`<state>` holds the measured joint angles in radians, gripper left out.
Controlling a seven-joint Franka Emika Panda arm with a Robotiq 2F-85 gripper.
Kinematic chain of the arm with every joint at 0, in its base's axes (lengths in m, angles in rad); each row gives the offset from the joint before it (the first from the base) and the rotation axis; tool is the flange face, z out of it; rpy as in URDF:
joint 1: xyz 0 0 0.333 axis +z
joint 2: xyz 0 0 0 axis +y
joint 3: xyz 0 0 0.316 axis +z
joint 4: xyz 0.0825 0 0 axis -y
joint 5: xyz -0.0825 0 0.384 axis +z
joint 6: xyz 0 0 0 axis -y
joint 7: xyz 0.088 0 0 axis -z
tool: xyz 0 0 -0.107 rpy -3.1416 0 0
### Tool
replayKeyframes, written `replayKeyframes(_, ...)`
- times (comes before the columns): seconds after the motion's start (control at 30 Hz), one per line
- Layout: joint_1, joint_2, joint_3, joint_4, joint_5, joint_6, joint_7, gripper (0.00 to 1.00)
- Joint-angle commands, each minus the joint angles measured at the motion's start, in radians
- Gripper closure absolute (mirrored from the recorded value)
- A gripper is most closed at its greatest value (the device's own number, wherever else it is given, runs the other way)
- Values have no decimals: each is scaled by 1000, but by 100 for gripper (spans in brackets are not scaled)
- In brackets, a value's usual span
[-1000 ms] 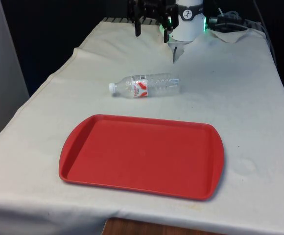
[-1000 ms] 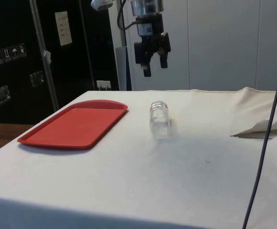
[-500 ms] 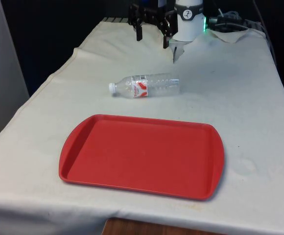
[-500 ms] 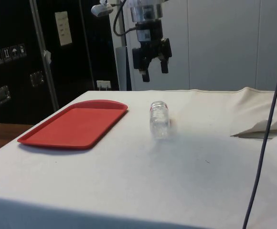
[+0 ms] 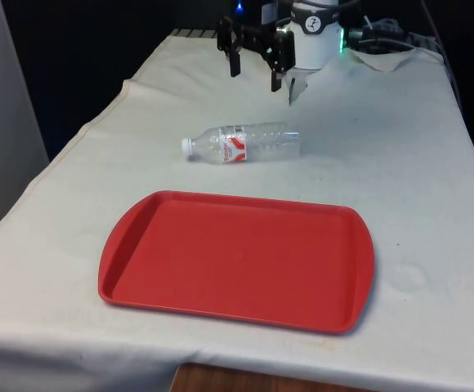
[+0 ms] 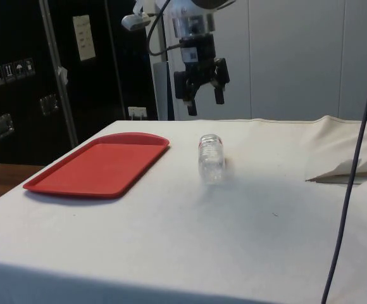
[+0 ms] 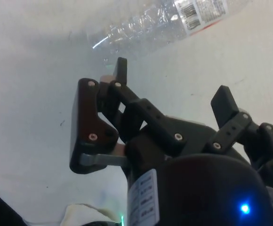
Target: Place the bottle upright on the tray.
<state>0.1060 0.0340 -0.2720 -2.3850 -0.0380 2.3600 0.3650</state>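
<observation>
A clear plastic bottle (image 5: 243,143) with a red-and-white label and a white cap lies on its side on the white cloth, cap towards the front view's left. The side view has the bottle (image 6: 211,158) end-on beside the tray. The red tray (image 5: 238,260) lies flat and bare nearer the camera, also the tray (image 6: 100,163) at the side view's left. My gripper (image 5: 256,74) hangs open in the air above and behind the bottle, nothing between its fingers; gripper (image 6: 204,104) in the side view. The wrist view has the bottle (image 7: 174,23) beyond my spread fingers (image 7: 120,70).
A crumpled fold of cloth (image 6: 351,170) rises at the side view's right, and a dark cable (image 6: 354,152) hangs in front of it. Bunched cloth and cables (image 5: 384,45) lie by the robot's base.
My gripper has come down and moved towards the bottle over the last second, staying open. The bottle and tray have not moved.
</observation>
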Motion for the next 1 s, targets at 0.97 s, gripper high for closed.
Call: replayKeyframes(0.97, -2, 78, -2, 9, 68, 37, 137, 0)
